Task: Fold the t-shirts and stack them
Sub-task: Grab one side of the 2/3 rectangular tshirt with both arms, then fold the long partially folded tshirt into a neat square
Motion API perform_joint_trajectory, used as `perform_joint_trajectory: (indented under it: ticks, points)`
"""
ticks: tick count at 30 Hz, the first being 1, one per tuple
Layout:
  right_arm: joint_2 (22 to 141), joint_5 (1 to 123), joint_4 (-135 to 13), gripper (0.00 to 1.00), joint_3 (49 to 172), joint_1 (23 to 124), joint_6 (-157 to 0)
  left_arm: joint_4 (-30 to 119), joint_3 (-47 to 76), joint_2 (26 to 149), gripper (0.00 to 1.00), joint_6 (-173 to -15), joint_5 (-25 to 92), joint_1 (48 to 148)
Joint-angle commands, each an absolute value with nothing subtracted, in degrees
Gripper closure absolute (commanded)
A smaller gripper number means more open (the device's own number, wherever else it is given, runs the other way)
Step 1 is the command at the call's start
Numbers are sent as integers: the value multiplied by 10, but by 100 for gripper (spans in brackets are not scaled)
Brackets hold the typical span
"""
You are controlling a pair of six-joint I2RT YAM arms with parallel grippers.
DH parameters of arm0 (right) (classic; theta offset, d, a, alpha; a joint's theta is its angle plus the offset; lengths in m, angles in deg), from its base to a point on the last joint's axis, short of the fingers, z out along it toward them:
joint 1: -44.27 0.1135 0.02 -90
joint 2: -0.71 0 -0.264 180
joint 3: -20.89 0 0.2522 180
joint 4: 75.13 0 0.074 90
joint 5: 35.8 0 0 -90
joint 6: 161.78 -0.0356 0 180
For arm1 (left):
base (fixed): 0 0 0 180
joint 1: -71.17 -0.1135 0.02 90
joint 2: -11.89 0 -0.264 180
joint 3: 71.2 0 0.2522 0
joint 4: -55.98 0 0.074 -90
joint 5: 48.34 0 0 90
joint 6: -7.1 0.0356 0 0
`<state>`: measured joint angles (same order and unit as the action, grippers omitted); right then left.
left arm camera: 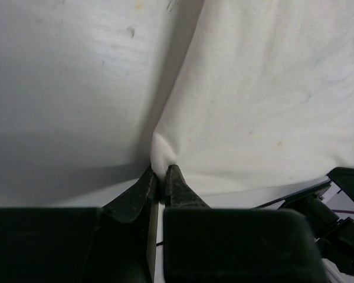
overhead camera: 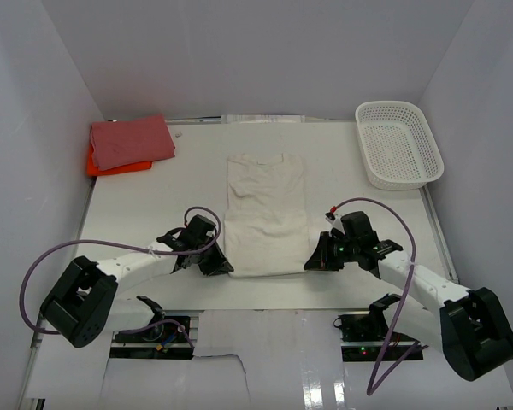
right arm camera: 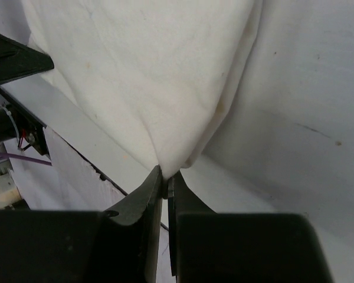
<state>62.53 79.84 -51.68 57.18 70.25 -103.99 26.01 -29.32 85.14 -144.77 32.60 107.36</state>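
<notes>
A cream t-shirt (overhead camera: 265, 213) lies lengthwise in the middle of the table, folded into a long strip. My left gripper (overhead camera: 221, 266) is shut on its near left corner (left arm camera: 162, 154), and the cloth bunches between the fingertips. At the near right corner (right arm camera: 171, 160), my right gripper (overhead camera: 313, 261) is shut on the cloth too. A dusty pink-red t-shirt (overhead camera: 130, 140) lies folded at the far left on top of a bright orange t-shirt (overhead camera: 98, 166), of which only an edge shows.
A white mesh basket (overhead camera: 398, 143) stands at the far right corner. White walls close in the table on the left, back and right. The table's near edge (overhead camera: 265, 309) runs just on the near side of both grippers.
</notes>
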Motion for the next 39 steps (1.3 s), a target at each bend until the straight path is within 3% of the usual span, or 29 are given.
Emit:
perform_joint_trajectory:
  ticks: [1,9,20,39]
  points:
    - [585,799,-453,92,581,707,-1040,142,-298,822,100,-1409,305,1074]
    - [558,805,-379,92,639,707,-1016,60,-221,800,100,-1385,316,1073]
    - [544,817,-308,92,720,707,-994,57,-174,825,100,-1357,227,1047]
    - [679,826,-298,92,896,703,-932,-52,41,891,100,-1268,170,942]
